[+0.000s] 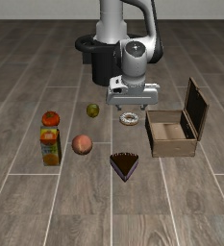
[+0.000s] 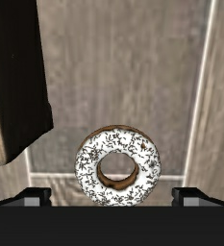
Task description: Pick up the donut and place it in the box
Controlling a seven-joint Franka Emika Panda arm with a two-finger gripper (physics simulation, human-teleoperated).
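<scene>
White speckled donut (image 2: 119, 165) flat on the wood floor (image 1: 46, 211), just beside the box (image 1: 171, 146), right under the gripper (image 1: 132, 106). Fingers wide apart, holding nothing. Might slip out if pinched off-middle, or bump the box wall. One donut, one box, one cake slice (image 1: 124, 165), one juice carton (image 1: 50, 146), one red fruit (image 1: 51, 119), one peach (image 1: 82, 144), one green fruit (image 1: 92, 110).

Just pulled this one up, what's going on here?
The robot arm holds its gripper just above the donut, which lies flat on the wooden surface. The fingers are open, spread wide to either side of the donut and not touching it. The box stands open close by, on the exterior view's right of the donut. The donut has not yet been grasped or lifted.
</scene>
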